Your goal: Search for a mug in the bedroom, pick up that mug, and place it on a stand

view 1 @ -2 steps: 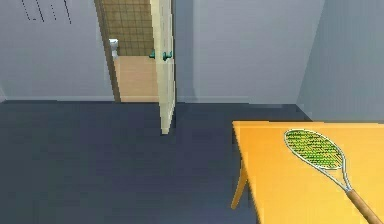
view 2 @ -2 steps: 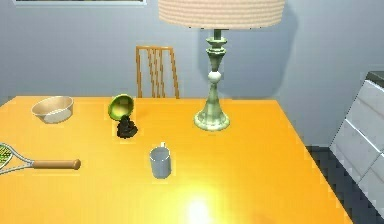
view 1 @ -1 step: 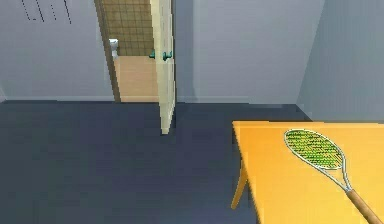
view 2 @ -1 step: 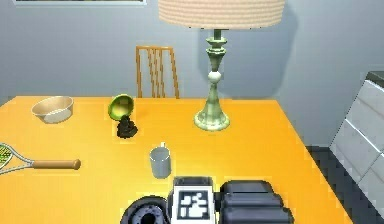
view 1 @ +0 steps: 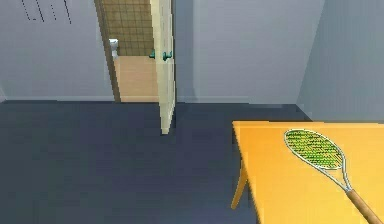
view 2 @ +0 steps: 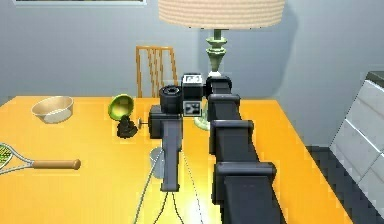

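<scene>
My arm [view 2: 235, 140] stretches out over an orange table [view 2: 80, 190]. Two white marker squares [view 2: 192, 80] stand at its far end. The gripper's dark body points back down the arm side view, and the gripper [view 2: 168, 206] ends in thin fingers near the bottom edge. A pale grey-blue cup stands on the table behind the left one, but the gripper holds nothing. A small green rounded object on a dark base [view 2: 122, 110] stands left of the gripper body. A pale bowl [view 2: 52, 108] sits farther left.
A tennis racket [view 1: 322, 155] lies on the table [view 1: 280, 175], its handle [view 2: 58, 164] near the arm side view's left. A table lamp [view 2: 218, 45] and a wooden chair [view 2: 157, 68] stand behind. White drawers [view 2: 365, 125] are at the right. An open door [view 1: 163, 65] and blue floor [view 1: 110, 160] lie ahead.
</scene>
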Motion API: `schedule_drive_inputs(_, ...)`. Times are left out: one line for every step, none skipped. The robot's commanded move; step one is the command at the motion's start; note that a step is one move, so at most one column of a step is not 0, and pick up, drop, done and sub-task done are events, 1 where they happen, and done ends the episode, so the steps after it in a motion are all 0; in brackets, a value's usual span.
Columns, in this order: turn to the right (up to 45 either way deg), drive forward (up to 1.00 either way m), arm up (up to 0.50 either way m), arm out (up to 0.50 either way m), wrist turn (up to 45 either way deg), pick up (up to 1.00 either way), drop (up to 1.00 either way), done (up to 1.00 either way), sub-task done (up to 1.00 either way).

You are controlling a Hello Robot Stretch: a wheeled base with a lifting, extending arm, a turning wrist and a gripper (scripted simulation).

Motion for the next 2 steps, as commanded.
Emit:
schedule_drive_inputs(0.0,0.0,0.0,0.0,45.0,0.0,0.0,0.0,0.0)
schedule_drive_inputs(0.0,0.0,0.0,0.0,45.0,0.0,0.0,0.0,0.0)
